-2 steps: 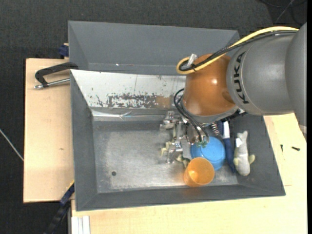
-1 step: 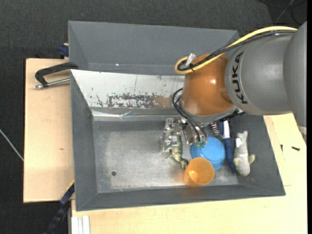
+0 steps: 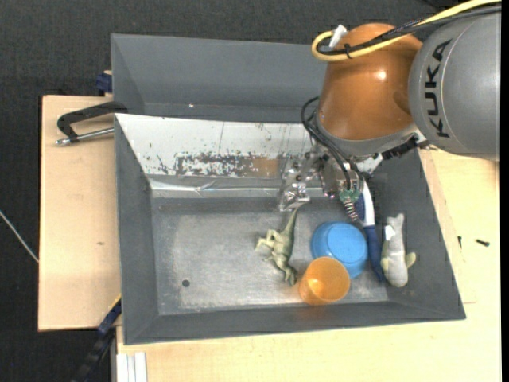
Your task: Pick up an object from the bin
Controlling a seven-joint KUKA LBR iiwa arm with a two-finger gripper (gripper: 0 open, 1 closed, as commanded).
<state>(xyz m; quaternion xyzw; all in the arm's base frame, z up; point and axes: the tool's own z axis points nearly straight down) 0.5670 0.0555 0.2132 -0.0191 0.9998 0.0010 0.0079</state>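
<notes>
- Bin (image 3: 159, 237): the left half of the floor is bare. All loose things lie in the right half, toward the front wall.
- Green toy dinosaur (image 3: 280, 251): lies on the floor just right of centre. Its long axis runs front to back, and its thin end points up toward the pincer.
- Pincer (image 3: 300, 189): stands near the back wall, just beyond the dinosaur's thin end. From the pincer, the body lies toward the front wall and slightly left. This is judged the nearest thing to it, so any descent should follow that axis. Whether the pincer is apart, together or touching the toy cannot be told, because its metal merges with the shiny back wall.
- Orange cup (image 3: 324, 282) and blue cup (image 3: 342, 245): they touch each other, just right of the dinosaur, and crowd its right flank.
- Blue-handled stick (image 3: 368, 217): its upper end is hidden under wrist cabling, and its kind is unclear.
- White toy animal (image 3: 395, 255): lies beside the right wall.
</notes>
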